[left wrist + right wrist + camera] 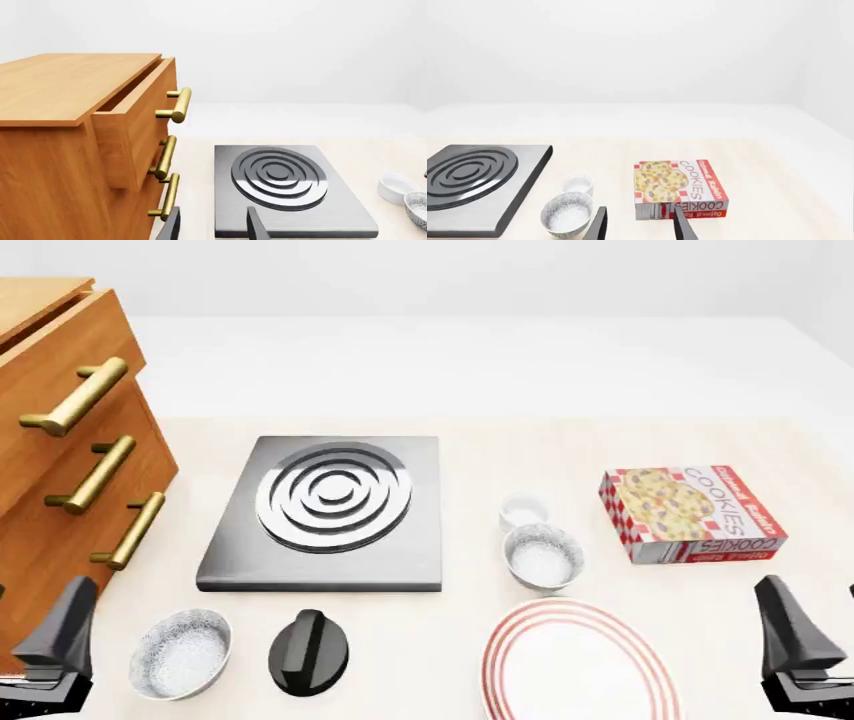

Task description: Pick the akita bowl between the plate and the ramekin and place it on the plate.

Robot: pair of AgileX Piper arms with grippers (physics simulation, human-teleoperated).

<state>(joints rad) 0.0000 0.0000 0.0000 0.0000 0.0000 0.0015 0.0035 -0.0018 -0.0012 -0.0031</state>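
The akita bowl, speckled grey outside and white inside, sits between the small white ramekin behind it and the red-ringed plate at the table's front edge. My right gripper hovers open at the front right, well right of the plate and bowl. In the right wrist view the akita bowl and ramekin lie just off the open gripper. My left gripper stands open at the front left, beside the cabinet. Its wrist view shows the gripper empty, with the ramekin and akita bowl at the edge.
A second speckled bowl and a black oval knob lie front left. A grey stove plate sits mid-table. A wooden drawer cabinet with brass handles stands at the left, its top drawer slightly open. A cookie box lies right of the ramekin.
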